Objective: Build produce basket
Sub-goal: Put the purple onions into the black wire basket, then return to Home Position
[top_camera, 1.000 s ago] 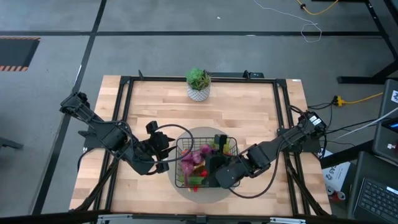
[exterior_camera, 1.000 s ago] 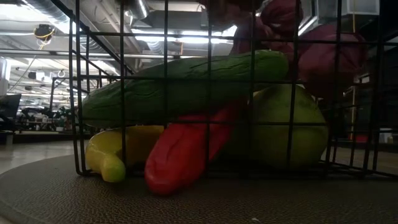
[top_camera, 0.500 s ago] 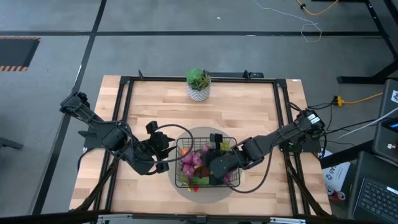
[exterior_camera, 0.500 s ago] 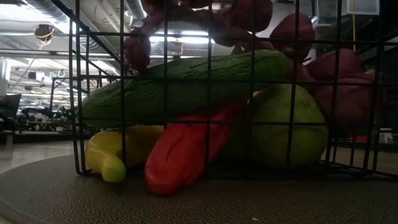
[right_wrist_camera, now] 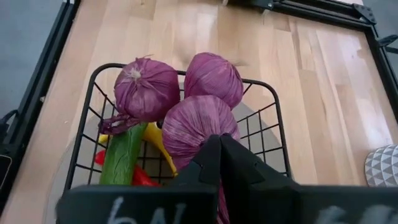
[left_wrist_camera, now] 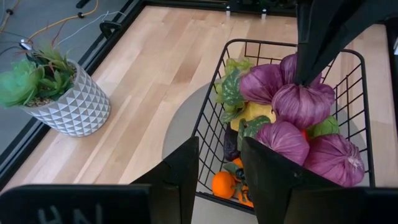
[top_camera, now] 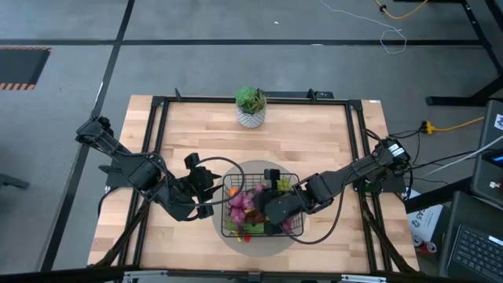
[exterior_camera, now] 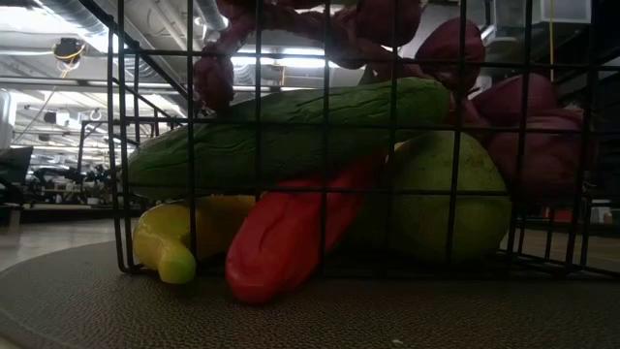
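Note:
The black wire basket (top_camera: pixel 228 185) stands on a round grey mat (top_camera: pixel 236 169). Low in it lie a cucumber (exterior_camera: pixel 291 136), a red pepper (exterior_camera: pixel 291 233), a green pear (exterior_camera: pixel 436 194) and a banana (exterior_camera: pixel 174 237); oranges (left_wrist_camera: pixel 222 185) sit in a corner. A bunch of purple bulbs (right_wrist_camera: pixel 146 87) sits on top. My right gripper (right_wrist_camera: pixel 219 146) is over the basket's middle, shut on that bunch. My left gripper (left_wrist_camera: pixel 219 162) is open at the basket's left wall, near its far corner. I cannot tell whether it touches the wire. My right gripper holds the purple bunch at its top, where the bulbs join (left_wrist_camera: pixel 293 74), pinched between the two fingers. The fingers come from above, slanting in from the table's right. Bulbs (exterior_camera: pixel 528 126) spread below the fingers and lie on the cucumber and pear inside the basket.
A white pot with a green plant (top_camera: pixel 251 106) stands near the table's far edge, beyond the basket. Bare wood lies between plant and basket and to the left. Black frame rails (top_camera: pixel 157 141) run along the table's sides.
My right gripper has moved toward the table's left, over the basket's middle, and down, staying shut. The purple bunch has come down with it, and more bulbs now show above the cucumber. In the last half second hardly anything has moved.

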